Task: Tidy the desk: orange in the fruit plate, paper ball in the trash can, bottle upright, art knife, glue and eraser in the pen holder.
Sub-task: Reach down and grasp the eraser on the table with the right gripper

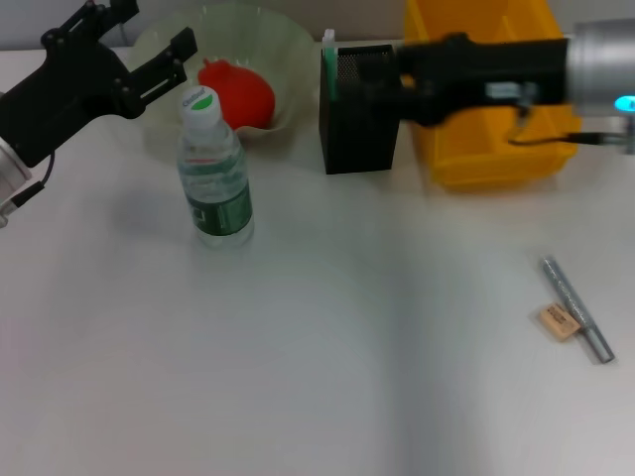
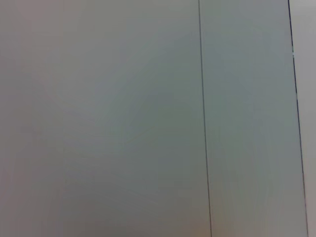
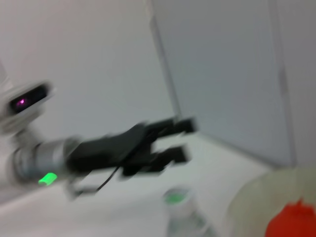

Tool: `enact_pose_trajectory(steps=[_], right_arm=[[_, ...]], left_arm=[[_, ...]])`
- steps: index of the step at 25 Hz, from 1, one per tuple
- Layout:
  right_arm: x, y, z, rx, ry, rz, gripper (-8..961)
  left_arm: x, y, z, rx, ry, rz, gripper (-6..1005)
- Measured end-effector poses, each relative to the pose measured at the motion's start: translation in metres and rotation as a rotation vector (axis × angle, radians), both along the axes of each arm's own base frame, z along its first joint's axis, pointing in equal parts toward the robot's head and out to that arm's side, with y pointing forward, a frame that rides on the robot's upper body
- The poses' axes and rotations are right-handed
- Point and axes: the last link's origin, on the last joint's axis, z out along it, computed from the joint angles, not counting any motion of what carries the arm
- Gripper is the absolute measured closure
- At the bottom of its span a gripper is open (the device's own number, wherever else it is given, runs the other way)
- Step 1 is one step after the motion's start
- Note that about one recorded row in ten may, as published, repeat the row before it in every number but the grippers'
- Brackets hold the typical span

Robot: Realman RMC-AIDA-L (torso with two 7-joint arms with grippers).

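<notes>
The right gripper (image 1: 342, 74) is being held above the pen holder (image 1: 359, 109); it is partly open. The left gripper (image 1: 154, 50) is being held open, empty.

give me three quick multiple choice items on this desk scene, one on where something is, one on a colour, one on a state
1. Where does the eraser lie?
A. in the pen holder
B. on the desk beside the art knife
C. in the fruit plate

2. What colour is the bin behind the right arm?
A. yellow
B. blue
C. white

3. How does the bottle stand?
A. on its side
B. upside down
C. upright

Answers: 1 B, it rests against the grey art knife on the bare desk. 2 A, its walls show yellow. 3 C, its cap points up, with the left gripper open near it.
</notes>
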Motion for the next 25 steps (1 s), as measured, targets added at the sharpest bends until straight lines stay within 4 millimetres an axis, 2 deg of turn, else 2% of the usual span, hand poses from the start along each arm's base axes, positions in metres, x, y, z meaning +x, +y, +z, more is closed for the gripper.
enact_pose_trajectory(steps=[5,11,16,25], right_arm=[[-0.006,-0.016,0.03,-0.107,-0.138,0.024,382],[-0.003,-0.019,0.041,-0.136,-0.406,0.023,360],[0.008,-0.018,0.032,-0.179,-0.604,0.08,188],[0.034,-0.029,0.003,-0.299,-0.875,0.256,188]], left_arm=[[0.007,0.005,0.0,-0.012,-0.017,-0.009,197],[0.015,0.012,0.001,-0.016,-0.052,-0.009,197],[0.02,0.016,0.006,-0.001,-0.11,-0.004,197],[0.016,0.017,0.001,-0.009,-0.182,0.037,197]])
